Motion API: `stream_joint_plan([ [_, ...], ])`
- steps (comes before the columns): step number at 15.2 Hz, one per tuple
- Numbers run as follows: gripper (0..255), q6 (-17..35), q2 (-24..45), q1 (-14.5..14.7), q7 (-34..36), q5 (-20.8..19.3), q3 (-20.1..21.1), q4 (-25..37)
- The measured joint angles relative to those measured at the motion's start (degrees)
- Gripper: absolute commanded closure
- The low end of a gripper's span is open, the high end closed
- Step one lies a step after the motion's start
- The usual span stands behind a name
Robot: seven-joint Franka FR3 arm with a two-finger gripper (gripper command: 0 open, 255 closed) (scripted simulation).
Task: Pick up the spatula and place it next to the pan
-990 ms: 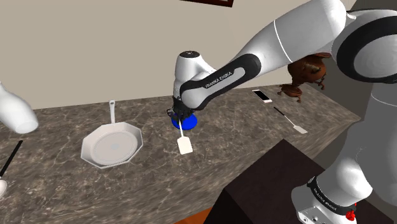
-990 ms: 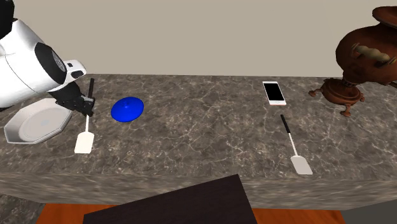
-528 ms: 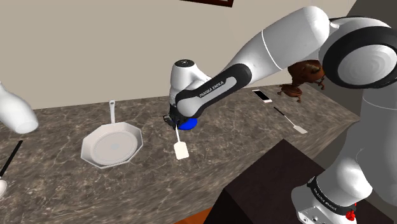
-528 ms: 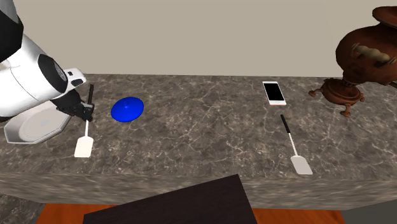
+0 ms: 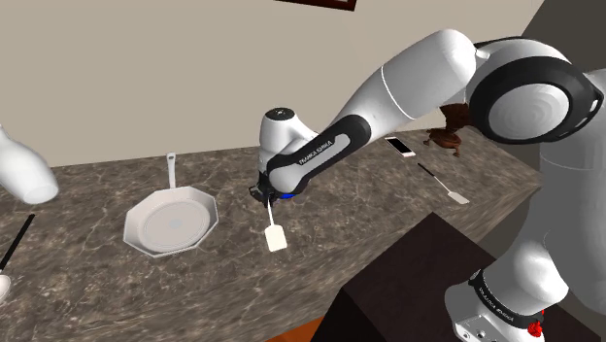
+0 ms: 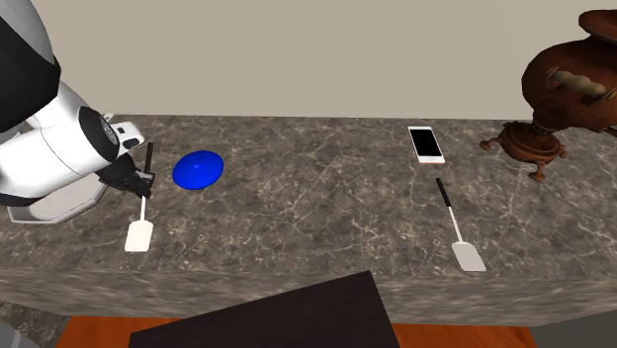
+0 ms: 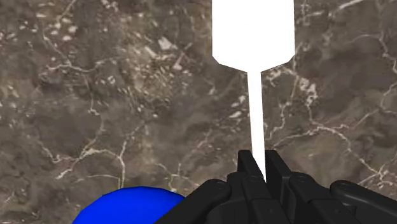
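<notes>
A spatula (image 5: 276, 236) with a white blade and thin white shaft is held about level in my gripper (image 5: 264, 190), which is shut on its handle just above the dark marble counter (image 5: 369, 209). In the wrist view the fingers (image 7: 249, 167) clasp the shaft and the spatula's blade (image 7: 254, 32) points away from the gripper (image 7: 259, 167). The white eight-sided pan (image 5: 146, 233) lies to the shoulder view's left of the spatula, a short gap away. In the second exterior view the spatula (image 6: 138, 235) is held beside the pan (image 6: 74, 203), which the arm partly hides.
A blue disc (image 6: 198, 169) lies just behind the gripper. A second spatula (image 6: 460, 232), a phone (image 6: 426, 143) and a brown urn (image 6: 559, 89) stand far along the counter. A white object (image 5: 19, 167) and a black-handled utensil (image 5: 15, 243) sit at the shoulder view's left edge.
The gripper has carried the spatula a little toward the shoulder view's left and the counter's front edge, away from the blue disc. The grip has stayed shut.
</notes>
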Motion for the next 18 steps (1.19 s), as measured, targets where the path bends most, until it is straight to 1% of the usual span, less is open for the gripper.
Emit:
stream_joint_plan([
  [9, 255, 3.9, 6.0, -0.5, -0.2, 0.5, 0.5, 2.1],
  [15, 255, 4.2, 6.3, -0.5, -0.2, 0.5, 0.5, 2.2],
  [16, 0, 4.2, 6.3, -0.5, -0.2, 0.5, 0.5, 2.2],
  [18, 0, 4.2, 6.3, -0.5, -0.2, 0.5, 0.5, 2.2],
])
